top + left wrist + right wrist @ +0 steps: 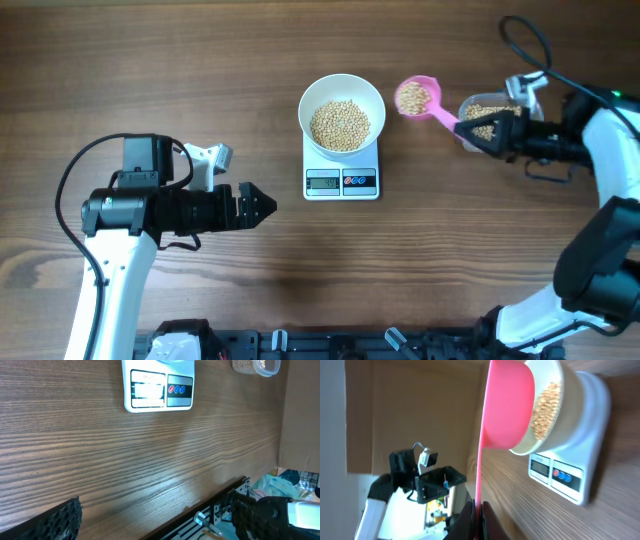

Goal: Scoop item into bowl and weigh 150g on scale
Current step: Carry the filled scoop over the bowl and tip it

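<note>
Beans [341, 124] fill bowl [305, 108] (on the scale [341, 182]) and pink scoop [445, 118], gripped by right claw [478, 130]; left claw [268, 207] wide.

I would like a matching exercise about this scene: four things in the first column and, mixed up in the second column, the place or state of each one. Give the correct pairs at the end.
Column 1
1. bowl
2. pink scoop
3. left gripper
4. clear container

Column 2
A. open, holding nothing, left of the scale
B. sits on the scale, with beans inside
C. farthest right, partly under the right gripper
D. gripped by its handle, loaded with beans, between bowl and container

Pairs: 1-B; 2-D; 3-A; 4-C
</note>
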Motion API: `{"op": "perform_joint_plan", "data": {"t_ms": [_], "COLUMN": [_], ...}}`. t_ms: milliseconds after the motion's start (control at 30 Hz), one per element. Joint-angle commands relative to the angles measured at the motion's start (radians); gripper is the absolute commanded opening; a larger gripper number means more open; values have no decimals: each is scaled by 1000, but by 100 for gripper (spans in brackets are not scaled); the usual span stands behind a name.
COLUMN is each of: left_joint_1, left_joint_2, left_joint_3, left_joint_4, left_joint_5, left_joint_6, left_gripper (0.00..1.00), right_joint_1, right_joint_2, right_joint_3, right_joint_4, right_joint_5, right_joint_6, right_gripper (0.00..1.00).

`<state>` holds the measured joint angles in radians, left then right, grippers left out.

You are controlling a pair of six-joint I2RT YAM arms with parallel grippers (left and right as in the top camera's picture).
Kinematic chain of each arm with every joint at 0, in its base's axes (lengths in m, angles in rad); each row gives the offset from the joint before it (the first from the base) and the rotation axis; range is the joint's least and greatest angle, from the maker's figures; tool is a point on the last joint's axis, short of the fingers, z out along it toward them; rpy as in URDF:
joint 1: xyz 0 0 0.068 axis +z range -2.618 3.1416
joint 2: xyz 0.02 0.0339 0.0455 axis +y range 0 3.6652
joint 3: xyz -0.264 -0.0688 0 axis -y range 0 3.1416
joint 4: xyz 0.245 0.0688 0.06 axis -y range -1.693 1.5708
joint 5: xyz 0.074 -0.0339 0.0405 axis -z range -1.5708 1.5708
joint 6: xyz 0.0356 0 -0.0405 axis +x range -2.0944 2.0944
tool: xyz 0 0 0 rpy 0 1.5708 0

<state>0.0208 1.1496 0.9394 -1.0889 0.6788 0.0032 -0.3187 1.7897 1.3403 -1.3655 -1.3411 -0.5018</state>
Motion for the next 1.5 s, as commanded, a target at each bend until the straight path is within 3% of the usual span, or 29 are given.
{"op": "perform_joint_plan", "data": {"t_ms": [0, 133, 267, 400, 1000, 1467], "left_joint_1": [3, 3, 3, 3, 3, 3], "left_joint_2": [8, 8, 8, 8, 8, 8], "left_joint_3": [-4, -4, -4, -4, -4, -4], "left_joint_4": [0, 0, 0, 0, 0, 0], "left_joint_5": [0, 0, 0, 0, 0, 0], "left_joint_6": [19, 19, 19, 19, 19, 19], "left_gripper": [100, 100, 100, 100, 100, 100], "right_joint_1": [65, 117, 174, 251, 368, 539], "right_joint_2": [-14, -15, -22, -46, -69, -93], "right_joint_3": [60, 122, 180, 187, 188, 188], "right_joint_4": [49, 167, 303, 390, 466, 532], "right_joint_5": [-75, -56, 149, 301, 487, 871], "right_joint_6": [31, 192, 407, 496, 425, 374], "right_gripper": [4, 4, 4, 4, 4, 4]}}
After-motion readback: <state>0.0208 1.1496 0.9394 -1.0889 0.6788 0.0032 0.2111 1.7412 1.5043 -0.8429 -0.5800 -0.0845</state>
